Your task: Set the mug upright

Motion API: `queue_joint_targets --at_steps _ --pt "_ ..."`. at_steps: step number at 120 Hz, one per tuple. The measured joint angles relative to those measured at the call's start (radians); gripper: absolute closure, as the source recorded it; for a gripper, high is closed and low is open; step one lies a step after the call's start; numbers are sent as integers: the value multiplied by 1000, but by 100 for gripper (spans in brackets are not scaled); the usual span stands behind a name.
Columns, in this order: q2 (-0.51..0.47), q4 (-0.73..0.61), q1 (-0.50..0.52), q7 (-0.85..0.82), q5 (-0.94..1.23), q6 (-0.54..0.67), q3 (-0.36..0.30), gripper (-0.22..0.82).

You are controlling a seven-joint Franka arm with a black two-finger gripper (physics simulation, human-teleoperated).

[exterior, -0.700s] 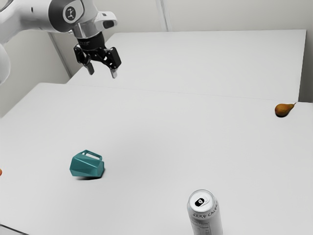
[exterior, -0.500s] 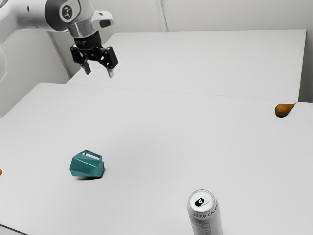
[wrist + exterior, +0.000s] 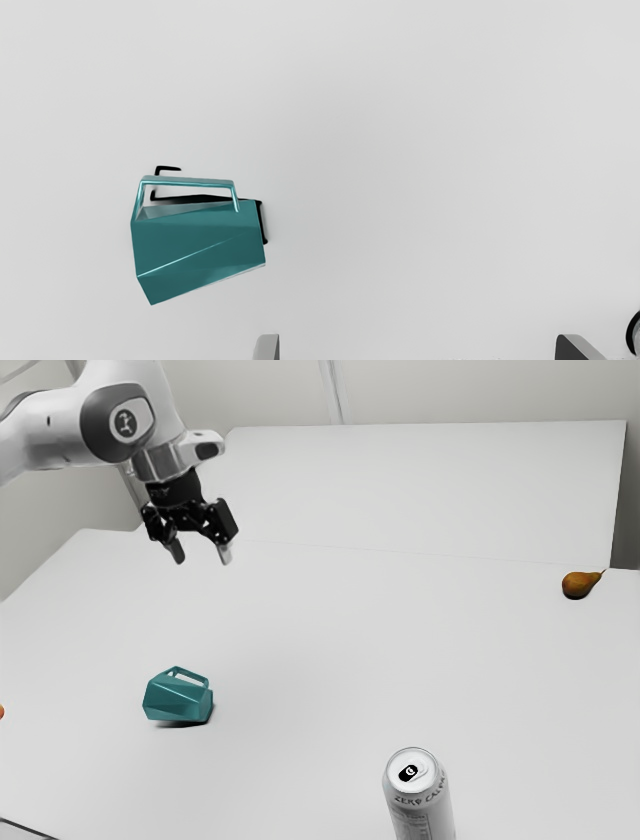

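Worktop (image 3: 300,640): big, flat and white
Second white top (image 3: 420,480): flat and plain too, just behind, with a thin line between them
Back wall (image 3: 480,390): pale grey, with a stripe (image 3: 332,390) going up and down
Side wall (image 3: 45,510): grey, at the exterior view's left
Light: soft, no bright colours

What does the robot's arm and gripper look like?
The arm is glossy white with rounded segments, a dark grey patch and a round logo near its wrist. The gripper is black, with two short fingers whose tips are light grey.
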Motion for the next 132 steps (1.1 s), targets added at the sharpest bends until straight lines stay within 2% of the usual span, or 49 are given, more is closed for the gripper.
queue_joint_targets --at_steps 28,65,104,132 --pt "-59 -189 135 46 -76 9 3 0" --pt "-85 -368 318 281 -186 117 4 0" --pt "-36 -451 458 517 -298 218 6 0" --pt "70 -442 547 649 -336 247 5 0"
